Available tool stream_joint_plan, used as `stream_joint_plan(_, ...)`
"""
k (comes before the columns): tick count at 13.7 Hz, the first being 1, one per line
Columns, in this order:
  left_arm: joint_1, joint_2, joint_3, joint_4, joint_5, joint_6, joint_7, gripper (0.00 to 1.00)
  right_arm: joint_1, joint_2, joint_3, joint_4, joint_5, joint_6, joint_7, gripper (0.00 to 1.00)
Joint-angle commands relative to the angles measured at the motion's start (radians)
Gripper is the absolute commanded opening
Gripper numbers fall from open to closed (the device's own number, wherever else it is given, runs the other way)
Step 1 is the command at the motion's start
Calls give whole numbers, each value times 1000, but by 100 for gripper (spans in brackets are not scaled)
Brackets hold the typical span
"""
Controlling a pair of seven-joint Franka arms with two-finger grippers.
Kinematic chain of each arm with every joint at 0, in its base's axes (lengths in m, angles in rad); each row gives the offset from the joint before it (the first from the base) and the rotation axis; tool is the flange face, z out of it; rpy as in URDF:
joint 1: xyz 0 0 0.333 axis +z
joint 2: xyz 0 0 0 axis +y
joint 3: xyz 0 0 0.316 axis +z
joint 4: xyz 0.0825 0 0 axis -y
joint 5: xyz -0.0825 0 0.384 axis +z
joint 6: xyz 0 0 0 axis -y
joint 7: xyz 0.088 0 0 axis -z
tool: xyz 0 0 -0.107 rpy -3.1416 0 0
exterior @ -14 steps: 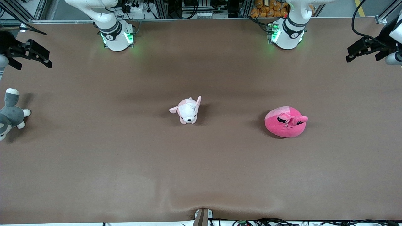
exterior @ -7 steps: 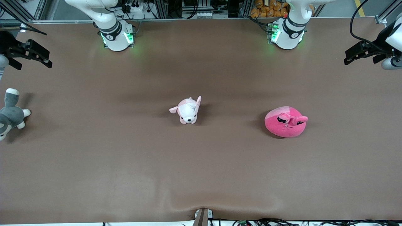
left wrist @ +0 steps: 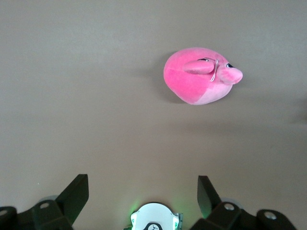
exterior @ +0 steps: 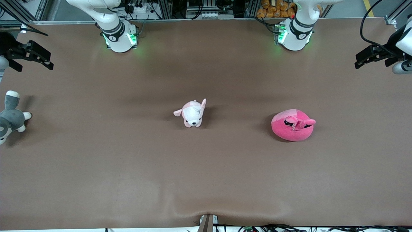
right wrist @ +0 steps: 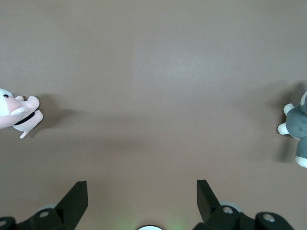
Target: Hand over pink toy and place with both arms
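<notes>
Brown surface (exterior: 206, 180) bare but for three plush toys. Left gripper (exterior: 365, 58) high over its end, jaws wide and empty — likely poised for the pink toy (exterior: 293, 125), lying nearest it. Right gripper (exterior: 40, 57) waiting, jaws spread, empty. Left wrist view alone frames only the toy — no puppy (exterior: 192, 113).

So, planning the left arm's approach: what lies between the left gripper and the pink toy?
Only bare table between the left gripper and the pink toy, per the left wrist view.

Probably a robotics lab: aluminium framing (exterior: 167, 8) and cables (exterior: 273, 228) are edging a brown-covered table (exterior: 206, 180) bearing arm bases (exterior: 120, 38).
</notes>
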Motion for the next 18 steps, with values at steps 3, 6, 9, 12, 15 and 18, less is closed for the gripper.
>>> stream_joint_plan(3, 4, 66, 0, 85, 33, -14, 13, 100, -24, 4, 15, 15, 18, -10, 9, 100)
stream_joint_plan(6, 23, 100, -1, 116, 47, -16, 5, 100, -21, 4, 15, 15, 18, -10, 9, 100)
stream_joint_plan(9, 27, 101, -1, 111, 38, -22, 4, 100, -24, 4, 15, 15, 18, -10, 9, 100)
stream_joint_plan(12, 35, 117, -3, 105, 29, -23, -1, 100, -24, 4, 15, 15, 18, -10, 9, 100)
stream_joint_plan(15, 32, 132, -3, 100, 26, -22, -37, 100, -24, 6, 15, 15, 18, -10, 9, 100)
stream_joint_plan(18, 32, 130, -6, 73, -22, -23, -190, 100, -24, 4, 15, 15, 18, -10, 9, 100)
